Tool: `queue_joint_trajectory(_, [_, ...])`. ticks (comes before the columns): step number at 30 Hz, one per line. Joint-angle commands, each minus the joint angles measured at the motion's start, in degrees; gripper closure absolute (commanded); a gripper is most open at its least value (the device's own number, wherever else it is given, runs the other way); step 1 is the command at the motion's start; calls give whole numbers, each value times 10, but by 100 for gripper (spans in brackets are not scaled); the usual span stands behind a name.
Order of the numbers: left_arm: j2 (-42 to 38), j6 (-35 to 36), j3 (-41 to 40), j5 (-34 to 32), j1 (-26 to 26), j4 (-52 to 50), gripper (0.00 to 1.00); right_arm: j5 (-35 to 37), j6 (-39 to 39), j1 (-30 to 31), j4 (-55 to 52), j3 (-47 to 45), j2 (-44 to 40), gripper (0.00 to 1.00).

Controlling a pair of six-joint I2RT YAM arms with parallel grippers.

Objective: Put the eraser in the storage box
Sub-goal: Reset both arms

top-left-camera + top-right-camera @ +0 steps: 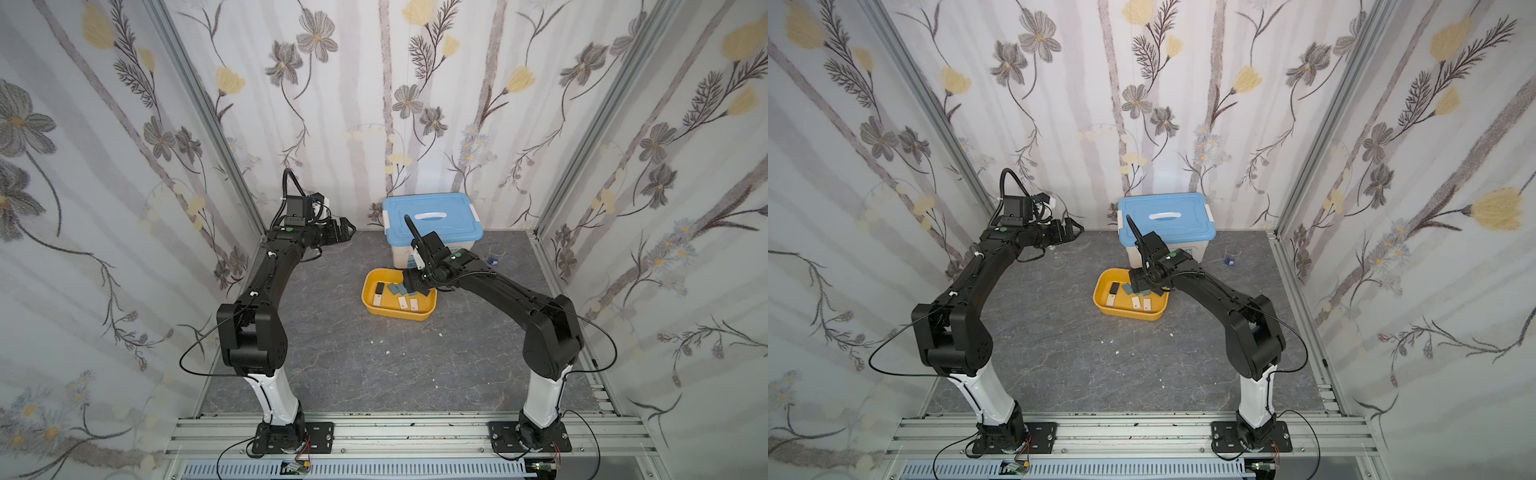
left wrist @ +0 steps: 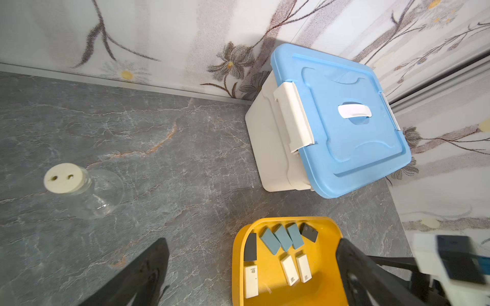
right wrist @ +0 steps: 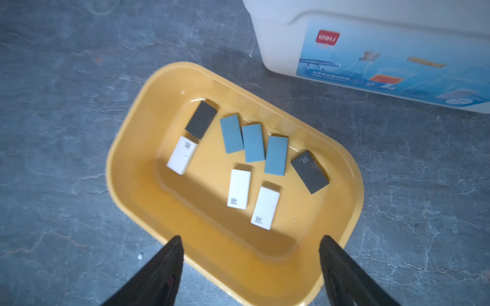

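Grey stone-patterned counter: eight erasers are seen lying inside the yellow storage box, right fingers held spread and empty above it, left fingers spread aside; the task is judged complete.

Robot test cell, floral wallpaper, aluminium rails

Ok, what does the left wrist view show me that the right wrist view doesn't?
Only the left wrist view: the blue lid of the white bin with its white handle, and the cream two-hole stopper on a clear glass flask. Only the right wrist view: the bin's printed label with a red logo. Both: the yellow storage box holding eight erasers, three white, three blue-grey and two dark grey, beside the bin.
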Motion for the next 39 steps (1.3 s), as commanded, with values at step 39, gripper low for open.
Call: queue_joint_trajectory(39, [-301,70,-692,-559,-44,574,0,155,-156,-326,1024,-797,-349,0])
